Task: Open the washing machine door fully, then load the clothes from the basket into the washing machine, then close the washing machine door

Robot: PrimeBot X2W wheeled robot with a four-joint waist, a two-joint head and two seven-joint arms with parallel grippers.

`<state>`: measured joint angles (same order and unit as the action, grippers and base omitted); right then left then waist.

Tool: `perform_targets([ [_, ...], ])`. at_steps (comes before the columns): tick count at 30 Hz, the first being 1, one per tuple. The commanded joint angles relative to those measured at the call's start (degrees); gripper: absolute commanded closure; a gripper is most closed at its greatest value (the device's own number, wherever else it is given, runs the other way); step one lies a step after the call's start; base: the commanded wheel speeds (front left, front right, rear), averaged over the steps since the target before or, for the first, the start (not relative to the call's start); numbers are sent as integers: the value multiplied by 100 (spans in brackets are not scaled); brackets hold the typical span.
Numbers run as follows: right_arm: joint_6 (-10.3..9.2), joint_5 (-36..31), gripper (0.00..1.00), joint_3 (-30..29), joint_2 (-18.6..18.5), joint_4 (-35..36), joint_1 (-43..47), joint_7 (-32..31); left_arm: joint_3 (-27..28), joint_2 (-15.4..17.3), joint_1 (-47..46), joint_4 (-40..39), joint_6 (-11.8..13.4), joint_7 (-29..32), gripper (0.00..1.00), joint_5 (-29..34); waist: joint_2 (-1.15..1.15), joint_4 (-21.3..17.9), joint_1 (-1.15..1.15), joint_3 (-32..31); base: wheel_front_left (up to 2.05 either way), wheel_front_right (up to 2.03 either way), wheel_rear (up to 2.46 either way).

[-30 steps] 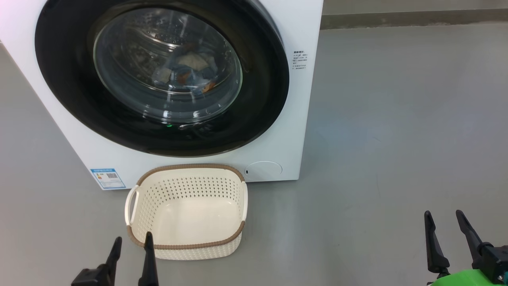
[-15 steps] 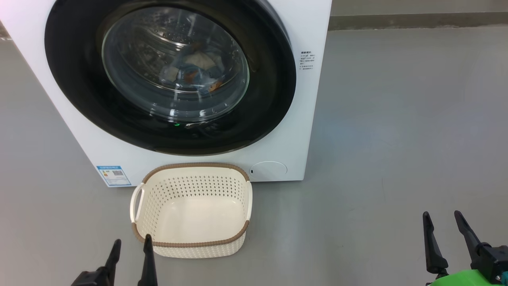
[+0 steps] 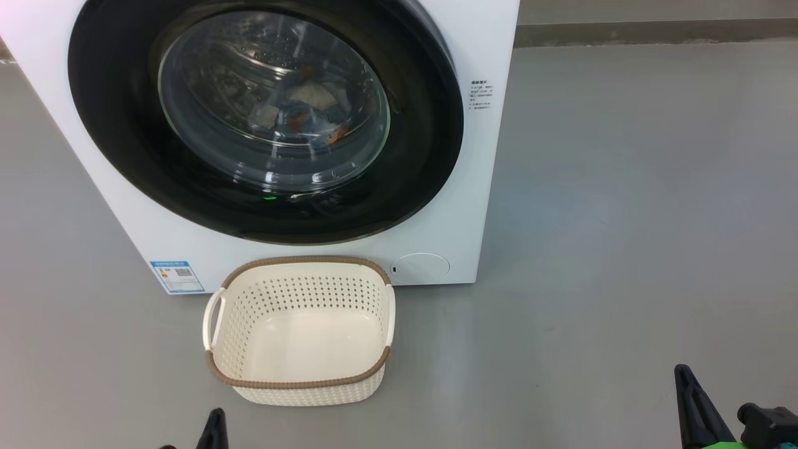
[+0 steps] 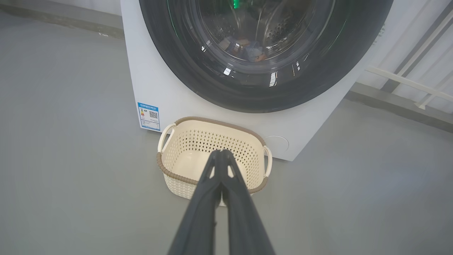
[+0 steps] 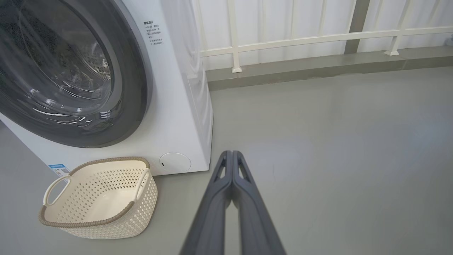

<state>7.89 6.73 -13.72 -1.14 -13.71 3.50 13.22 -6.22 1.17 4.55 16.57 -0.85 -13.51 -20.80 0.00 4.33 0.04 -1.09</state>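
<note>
Left tool: fingers pressed together, gripping nothing; arm low at near left, aimed at the basket.
Right tool: fingers pressed together, gripping nothing; arm low at near right, above the floor.
Washing machine door: shut.
Clothes: inside the washing machine, seen through the door.
Basket: on the floor, just in front of the machine.
</note>
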Motion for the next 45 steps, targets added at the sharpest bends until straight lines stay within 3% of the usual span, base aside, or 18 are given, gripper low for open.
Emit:
perform_targets([
  [1,-3,200,100,17,-44,128,-149,-31,75,49,-161,-128,-38,42,100,-181,0,-7,5,2,0,0,0],
  [5,-4,489,100,55,-48,130,-171,-83,115,54,-194,-131,-59,107,100,-419,0,-22,-3,17,0,0,0],
  [45,-17,3283,100,296,-92,83,-441,-727,515,97,-500,-173,-268,761,100,-2750,0,-164,-4,56,0,0,0],
])
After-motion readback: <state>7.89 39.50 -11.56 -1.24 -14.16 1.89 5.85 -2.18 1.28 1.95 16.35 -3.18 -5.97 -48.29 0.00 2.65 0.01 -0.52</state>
